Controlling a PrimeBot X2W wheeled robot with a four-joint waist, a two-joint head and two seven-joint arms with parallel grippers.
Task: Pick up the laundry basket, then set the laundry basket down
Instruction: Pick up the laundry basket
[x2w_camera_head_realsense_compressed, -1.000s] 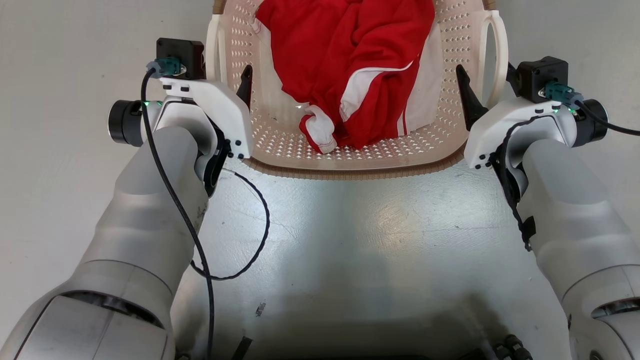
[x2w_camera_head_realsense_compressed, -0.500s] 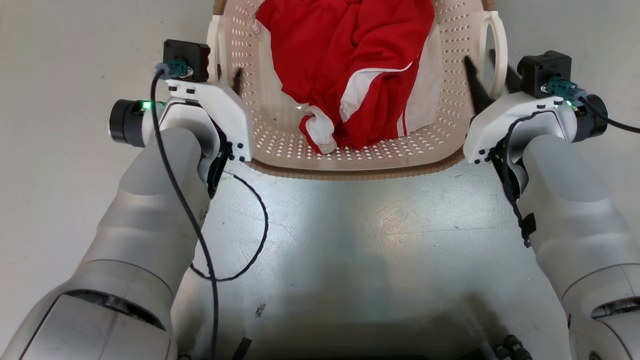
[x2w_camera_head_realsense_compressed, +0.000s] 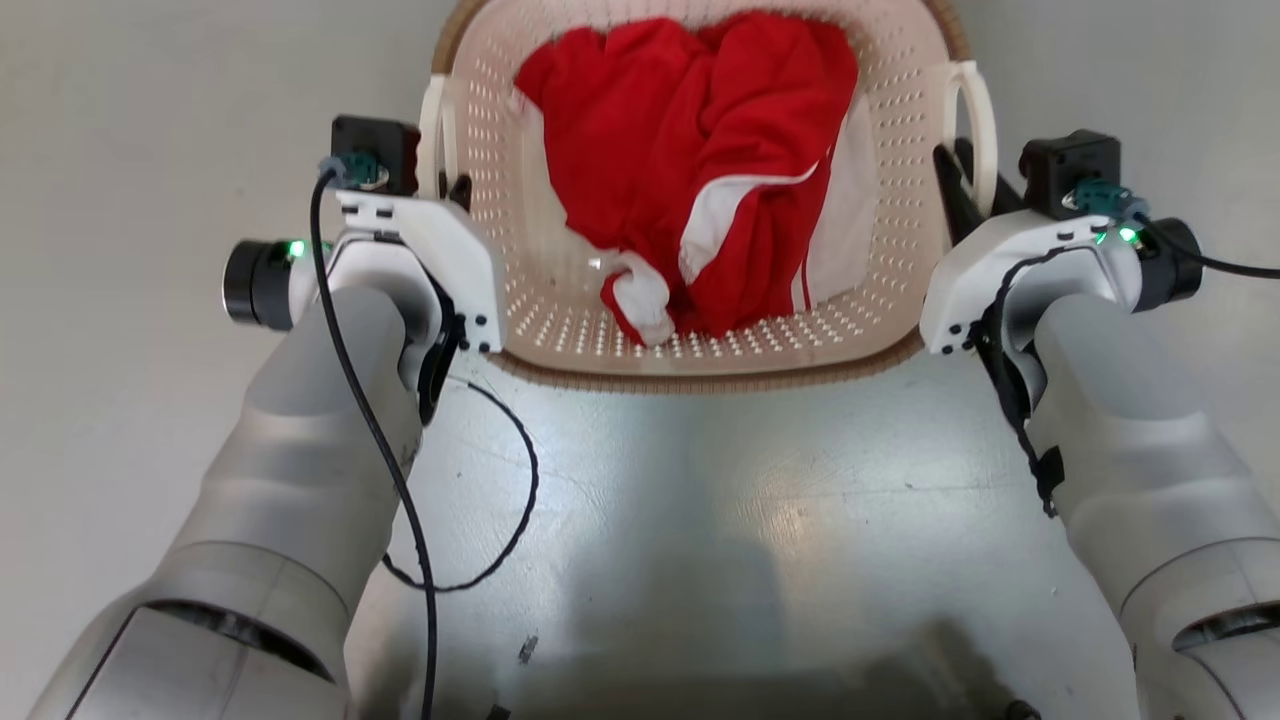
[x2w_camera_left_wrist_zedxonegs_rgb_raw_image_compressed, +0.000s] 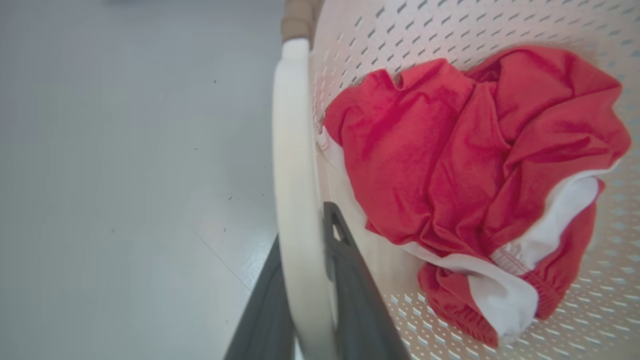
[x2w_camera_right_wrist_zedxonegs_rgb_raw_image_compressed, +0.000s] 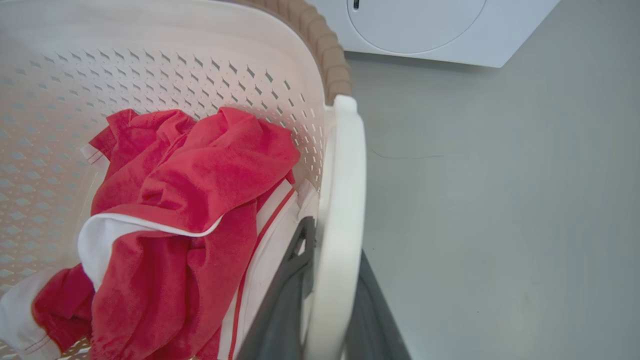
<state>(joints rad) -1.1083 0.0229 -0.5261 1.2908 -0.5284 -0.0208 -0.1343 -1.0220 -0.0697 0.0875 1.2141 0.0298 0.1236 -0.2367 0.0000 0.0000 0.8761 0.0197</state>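
L gripper clamped on laundry basket L handle, R gripper clamped on R handle, jaws straddling each, red/white garment inside, white washer beyond

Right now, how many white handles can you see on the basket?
2. Left handle, clamped by the left gripper; right handle, clamped by the right gripper.

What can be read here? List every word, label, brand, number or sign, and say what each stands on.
None: no legible text, brand, number or sign.
The laundry basket carries only perforations and a brown woven-look rim.
The red garment has white panels and stripes, no lettering.
The washing machine front is plain; a small dark mark on it is too small to tell.
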